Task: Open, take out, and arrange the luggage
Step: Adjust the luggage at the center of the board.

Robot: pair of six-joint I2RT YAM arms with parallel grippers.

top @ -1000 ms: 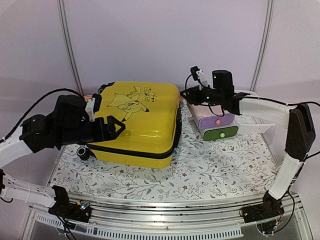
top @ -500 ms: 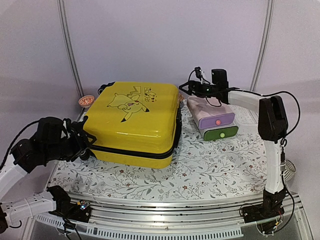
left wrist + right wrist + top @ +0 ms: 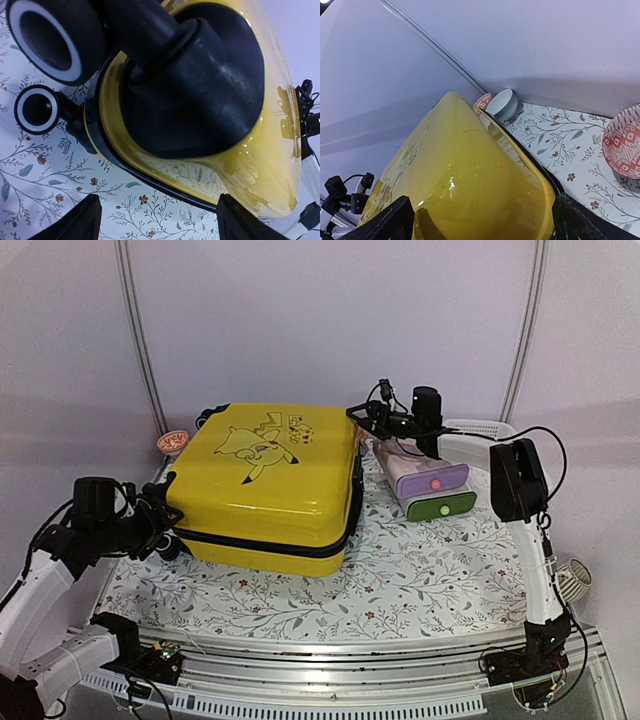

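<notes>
The suitcase (image 3: 270, 485) lay closed on the surface (image 3: 430, 570). The left gripper (image 3: 155, 222) held its jaws spread beside the wheels (image 3: 36, 107); the right gripper (image 3: 480, 220) had its jaws spread, apparently clear of it.

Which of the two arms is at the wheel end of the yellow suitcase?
The left arm: its open jaws face the black wheels at the suitcase's left end. The right arm instead reaches to the far right corner, beside the drawer box.

Top camera looks down; both wrist cameras crowd the luggage (image 3: 270, 480).
</notes>
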